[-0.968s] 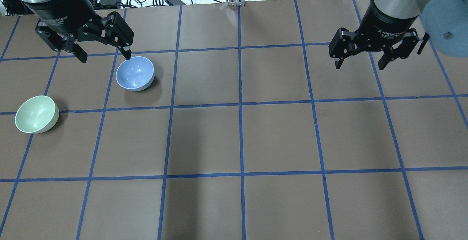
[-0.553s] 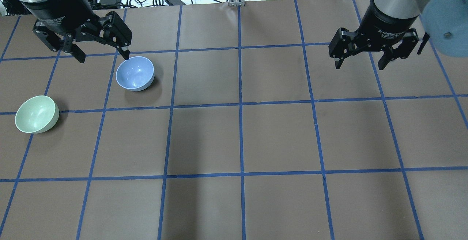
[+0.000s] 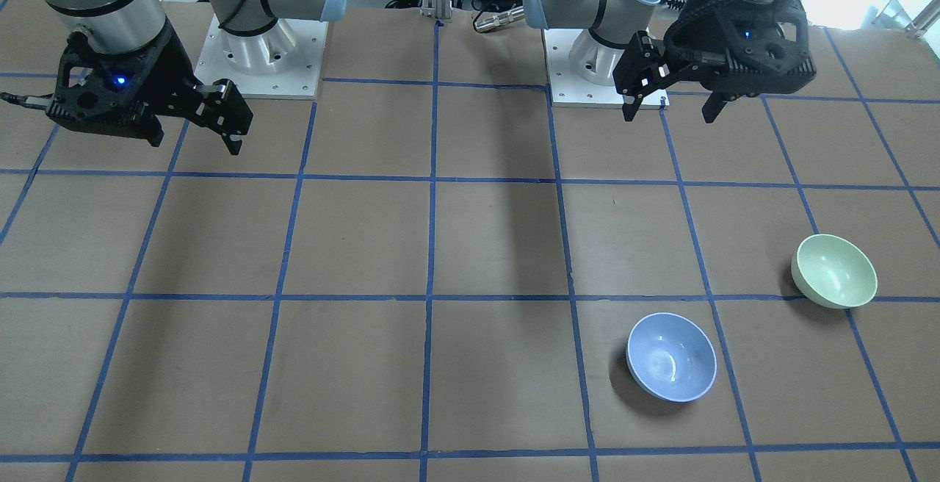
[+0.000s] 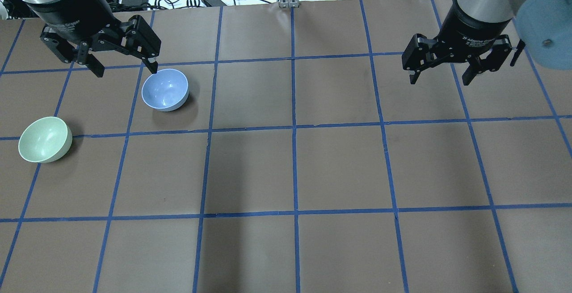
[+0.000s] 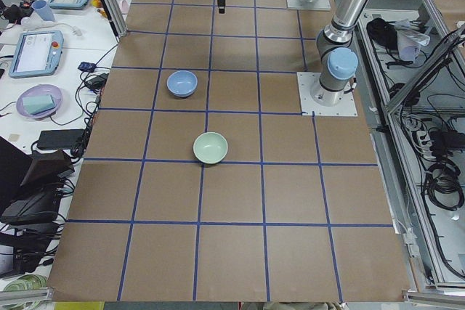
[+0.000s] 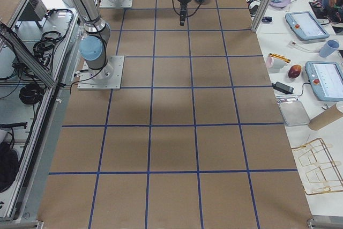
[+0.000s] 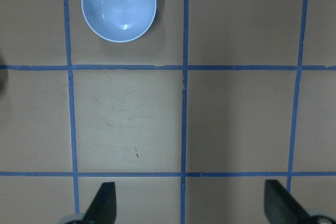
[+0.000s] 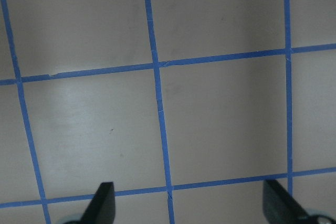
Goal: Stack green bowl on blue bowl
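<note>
The green bowl [image 4: 44,140] is seen upright on the bench [image 4: 339,168], on the robot's left side, where its base is crossed by a line of blue tape [image 4: 294,127]. The blue bowl [image 4: 165,89] is set upright inside one taped square, apart from the green bowl and farther from the robot's base. Neither bowl is touched. The left pincer [image 4: 126,70] is held above the bench with its fingers spread wide apart; in the left wrist view the blue bowl is shown ahead of the fingertips [image 7: 103,203], toward the upper left. The right pincer [image 4: 440,81] is likewise held apart above the bench's other side, well away from both bowls.
</note>
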Available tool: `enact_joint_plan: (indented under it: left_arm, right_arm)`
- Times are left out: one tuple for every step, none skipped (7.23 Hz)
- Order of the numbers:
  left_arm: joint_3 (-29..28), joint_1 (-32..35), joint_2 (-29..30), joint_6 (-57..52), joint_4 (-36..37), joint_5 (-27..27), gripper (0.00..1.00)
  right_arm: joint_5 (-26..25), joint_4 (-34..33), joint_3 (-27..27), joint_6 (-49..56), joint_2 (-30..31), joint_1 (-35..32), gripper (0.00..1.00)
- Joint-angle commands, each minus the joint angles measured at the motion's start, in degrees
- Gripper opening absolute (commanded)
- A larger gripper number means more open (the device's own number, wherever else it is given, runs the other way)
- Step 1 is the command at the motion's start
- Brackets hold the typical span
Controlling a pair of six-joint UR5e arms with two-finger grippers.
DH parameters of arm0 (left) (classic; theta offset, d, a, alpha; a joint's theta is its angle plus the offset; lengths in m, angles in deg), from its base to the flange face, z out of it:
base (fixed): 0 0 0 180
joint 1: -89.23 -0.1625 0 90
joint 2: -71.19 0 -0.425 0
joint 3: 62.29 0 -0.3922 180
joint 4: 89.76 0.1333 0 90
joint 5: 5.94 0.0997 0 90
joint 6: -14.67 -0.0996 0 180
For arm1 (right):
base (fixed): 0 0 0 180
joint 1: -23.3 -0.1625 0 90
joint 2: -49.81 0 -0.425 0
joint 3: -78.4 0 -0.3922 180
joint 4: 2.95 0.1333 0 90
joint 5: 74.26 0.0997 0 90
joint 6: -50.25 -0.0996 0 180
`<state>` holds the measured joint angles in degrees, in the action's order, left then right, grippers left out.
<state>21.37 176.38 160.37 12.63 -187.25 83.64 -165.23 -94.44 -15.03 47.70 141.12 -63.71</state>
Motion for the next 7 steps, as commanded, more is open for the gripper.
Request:
enact_joint_plan:
  left_arm:
    - [0.2,-2.1,0.8,-1.1,0.5,-0.1,1.00]
    - [0.7,-5.1,1.0,-3.4,0.5,-0.4,1.00]
    - [1.5,-7.8,1.3,-7.8,0.6,-0.3,1.00]
    - [3.0,-11.2,2.0,-10.8,0.8,-0.5,1.00]
    - [4.5,-15.4,3.0,-13.0,3.2,-0.7,1.00]
    - [6.6,-19.3,4.4,-17.8,5.7,-0.6,1.00]
    - [8.3,-22.6,5.8,-21.2,8.9,-0.3,1.00]
  right_arm:
    - [0.0,0.0,0.0,0.0,0.0,0.0,1.00]
    - [0.0,0.0,0.0,0.0,0.0,0.0,1.00]
    - [0.0,0.0,0.0,0.0,0.0,0.0,1.00]
    - [0.0,0.0,0.0,0.0,0.0,0.0,1.00]
    - [0.0,0.0,0.0,0.0,0.0,0.0,1.00]
    - [0.0,0.0,0.0,0.0,0.0,0.0,1.00]
    - [0.0,0.0,0.0,0.0,0.0,0.0,1.00]
